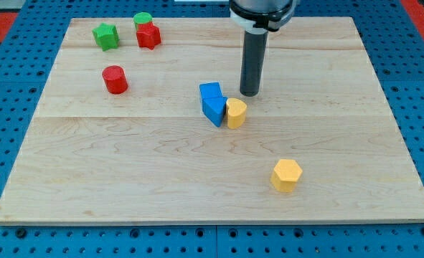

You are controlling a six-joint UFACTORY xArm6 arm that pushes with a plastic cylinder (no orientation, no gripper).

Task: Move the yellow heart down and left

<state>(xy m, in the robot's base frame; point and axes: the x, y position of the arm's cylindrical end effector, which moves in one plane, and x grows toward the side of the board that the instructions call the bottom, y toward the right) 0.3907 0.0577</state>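
Note:
The yellow heart (236,113) lies near the middle of the wooden board (125,172), touching the right side of a blue block (215,110). A second blue block (210,92) sits just above and left of that one. My tip (249,94) rests on the board just above and slightly right of the yellow heart, with a small gap between them. The dark rod rises from it toward the view's top.
A yellow hexagon block (286,175) lies at the lower right. A red cylinder (115,79) sits at the left. A green block (105,35), a green cylinder (142,20) and a red block (148,35) cluster at the top left.

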